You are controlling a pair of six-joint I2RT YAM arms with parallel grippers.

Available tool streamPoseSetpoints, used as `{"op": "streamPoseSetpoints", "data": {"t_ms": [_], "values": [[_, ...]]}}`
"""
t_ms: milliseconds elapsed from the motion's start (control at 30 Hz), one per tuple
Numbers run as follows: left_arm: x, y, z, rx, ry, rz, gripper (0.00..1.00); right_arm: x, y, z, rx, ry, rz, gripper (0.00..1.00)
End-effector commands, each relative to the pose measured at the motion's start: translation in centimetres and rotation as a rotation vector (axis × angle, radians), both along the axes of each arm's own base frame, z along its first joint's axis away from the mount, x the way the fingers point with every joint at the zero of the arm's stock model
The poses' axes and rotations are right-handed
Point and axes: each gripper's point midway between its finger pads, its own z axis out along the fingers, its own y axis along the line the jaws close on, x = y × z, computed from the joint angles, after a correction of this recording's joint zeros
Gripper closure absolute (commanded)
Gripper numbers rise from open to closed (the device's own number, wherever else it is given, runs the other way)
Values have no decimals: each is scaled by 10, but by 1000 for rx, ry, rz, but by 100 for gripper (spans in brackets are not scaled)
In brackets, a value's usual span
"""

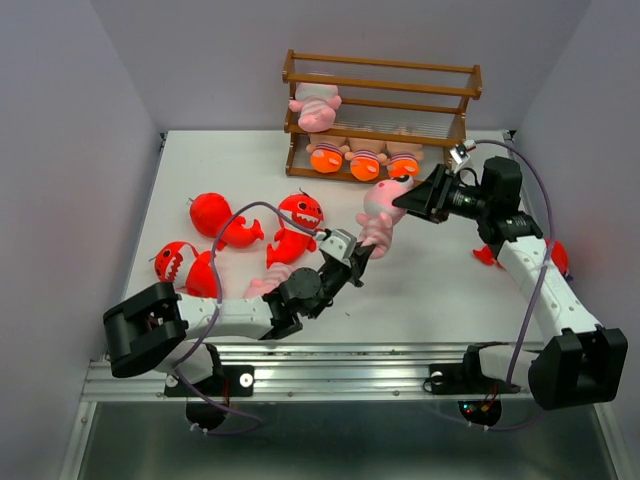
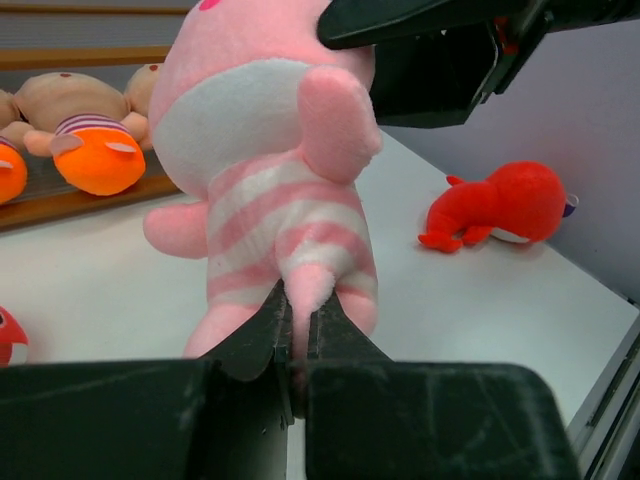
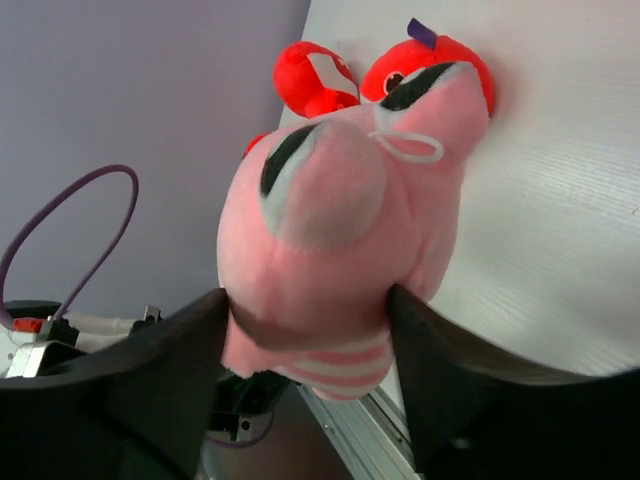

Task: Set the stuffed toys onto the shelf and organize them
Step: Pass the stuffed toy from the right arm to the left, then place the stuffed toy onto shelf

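Colour findings:

- Pink striped plush animal (image 2: 270, 180): pink body with pink-and-white bands across the torso. White lower-face patch, black-and-grey eye patches, white loop on the face.
- Brown wooden slatted shelf (image 1: 385, 88): plain brown.
- Second pink plush animal (image 1: 316, 106): pink with darker bands.
- Three tan plush dolls (image 1: 365, 155): orange feet, purple-and-white striped middles.
- Red plush sharks (image 1: 296, 215): red with white toothed mouths. One carries a purple tag.
- Flat white bench (image 1: 200, 170): plain white.
- Left tool (image 2: 298, 320) and right tool (image 1: 405, 203): black.
- Looped thin cable (image 1: 250, 212): purple.
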Motion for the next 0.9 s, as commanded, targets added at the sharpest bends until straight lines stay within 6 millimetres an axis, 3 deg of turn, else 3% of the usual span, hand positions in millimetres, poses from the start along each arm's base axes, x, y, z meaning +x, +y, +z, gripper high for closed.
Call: {"op": "streamPoseSetpoints", "data": {"t_ms": [0,67,167,267,333,433,533,567,600,633,867], "values": [[12,14,51,-101,-51,9,100,-7,-2,27,-57,-239,43,19],[17,19,50,-61,-66,-10,100,-2,-12,31,-132,-338,11,0],[24,23,54,-28,-86,-52,100,6,-30,37,-253,-448,-32,0],[44,33,50,49,-80,-60,100,13,-51,33,-393,-548,-84,0],[59,37,62,73,-100,-62,100,14,-59,17,-465,-590,-75,0],[81,37,70,108,-87,-60,100,7,-55,-5,-491,-618,7,0],[96,28,79,148,-92,-97,100,6,-60,-36,-523,-604,55,0],[107,29,64,189,-47,-101,100,4,-62,-48,-527,-594,70,0],[114,26,82,175,-64,-97,100,5,-64,-51,-529,-596,68,0],[119,24,84,185,-57,-105,100,5,-67,-53,-535,-599,67,0],[165,1,77,276,60,-105,100,-6,-69,-46,-532,-645,58,0]]}}
